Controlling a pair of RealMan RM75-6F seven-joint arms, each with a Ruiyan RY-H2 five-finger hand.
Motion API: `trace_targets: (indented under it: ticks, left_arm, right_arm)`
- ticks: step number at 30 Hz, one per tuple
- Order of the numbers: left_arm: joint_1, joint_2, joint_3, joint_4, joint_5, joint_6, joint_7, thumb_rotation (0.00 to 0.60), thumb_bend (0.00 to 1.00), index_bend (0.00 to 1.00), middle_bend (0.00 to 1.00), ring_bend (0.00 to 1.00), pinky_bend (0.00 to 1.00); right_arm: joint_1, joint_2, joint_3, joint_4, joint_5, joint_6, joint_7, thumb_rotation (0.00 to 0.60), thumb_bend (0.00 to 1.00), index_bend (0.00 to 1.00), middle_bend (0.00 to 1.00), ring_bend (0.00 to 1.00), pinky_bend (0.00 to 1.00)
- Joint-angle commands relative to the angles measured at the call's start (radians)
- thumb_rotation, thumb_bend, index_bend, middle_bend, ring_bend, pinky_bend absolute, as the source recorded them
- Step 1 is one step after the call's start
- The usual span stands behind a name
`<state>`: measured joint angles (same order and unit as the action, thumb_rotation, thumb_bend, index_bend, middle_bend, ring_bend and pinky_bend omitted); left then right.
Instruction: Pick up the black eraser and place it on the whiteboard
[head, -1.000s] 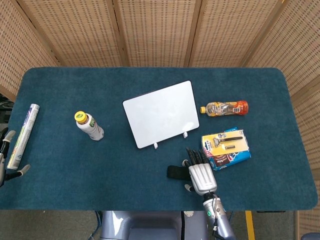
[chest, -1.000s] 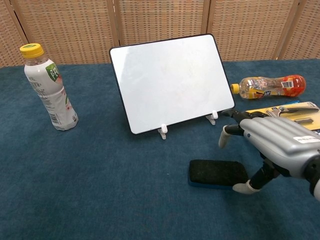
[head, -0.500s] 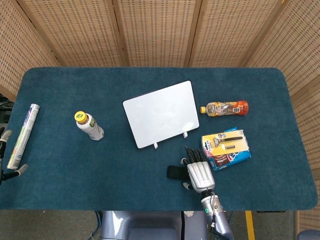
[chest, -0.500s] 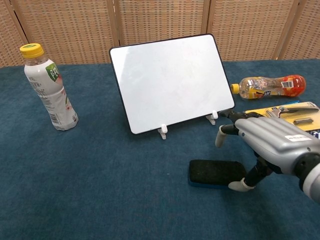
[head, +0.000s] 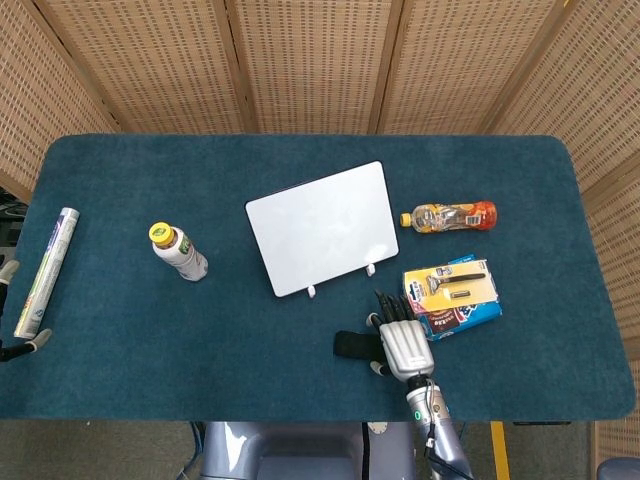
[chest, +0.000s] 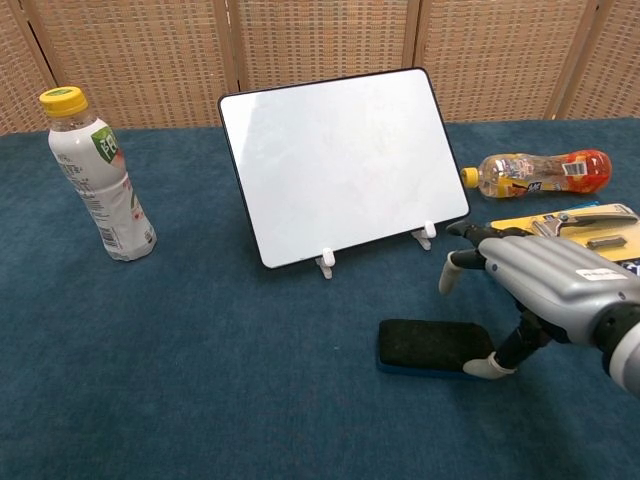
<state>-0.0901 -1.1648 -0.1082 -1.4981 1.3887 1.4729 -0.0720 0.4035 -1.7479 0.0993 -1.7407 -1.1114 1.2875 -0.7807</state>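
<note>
Step in hand, by my read: approach/pre-grasp, pick not yet done. Black eraser (chest: 434, 346) lies flat on the blue table cloth (head: 200, 350), near the front edge, just in front of & slightly right of the whiteboard (chest: 343, 163), which leans back on 2 small white clip feet. Right hand (chest: 540, 290) sits at the eraser's right end, fingers spread & arched over it, holding nothing; thumb tip (chest: 487, 367) is low, at or just beside the eraser's right edge — contact can't be confirmed from chest view. Head view shows same hand (head: 402, 345) w/ eraser (head: 351, 346) poking out to its left. Left hand (head: 12, 345) barely shows at far left edge, near a rolled paper tube (head: 46, 271); it's open.

Next move, as I judge it: lower the fingers over the eraser's long sides, close thumb vs fingers, lift clear, then carry back & left to the board. Board is tilted, so placement needs care or the eraser slides off. Risks: razor pack (chest: 585, 225) just right of the hand; orange bottle (chest: 535, 172) further back.
</note>
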Motion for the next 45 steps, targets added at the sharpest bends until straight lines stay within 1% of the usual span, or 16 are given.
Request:
trace_targets:
  ticks: [1, 14, 23, 45]
  left_arm:
    - [0.0, 0.004, 0.001, -0.003, -0.004, -0.005, 0.001, 0.6, 0.15, 0.0, 0.0, 0.0, 0.0]
    - [-0.004, 0.012, 0.003, -0.003, -0.02, -0.031, 0.01, 0.6, 0.16, 0.0, 0.0, 0.0, 0.0]
    - [-0.01, 0.008, 0.001, 0.001, -0.029, -0.045, 0.019, 0.6, 0.16, 0.0, 0.0, 0.0, 0.0]
    - [-0.013, 0.005, 0.001, 0.001, -0.032, -0.05, 0.022, 0.6, 0.16, 0.0, 0.0, 0.0, 0.0]
  right_arm:
    - [0.001, -0.003, -0.002, 0.001, 0.002, -0.001, 0.004, 0.6, 0.16, 0.33, 0.0, 0.0, 0.0]
    - [0.01, -0.018, -0.006, 0.027, 0.016, -0.015, 0.022, 0.6, 0.16, 0.33, 0.0, 0.0, 0.0]
    - [0.027, -0.022, 0.001, 0.044, 0.05, -0.046, 0.031, 0.6, 0.16, 0.33, 0.0, 0.0, 0.0]
    - [0.044, -0.024, -0.004, 0.072, 0.064, -0.056, 0.051, 0.6, 0.16, 0.33, 0.0, 0.0, 0.0]
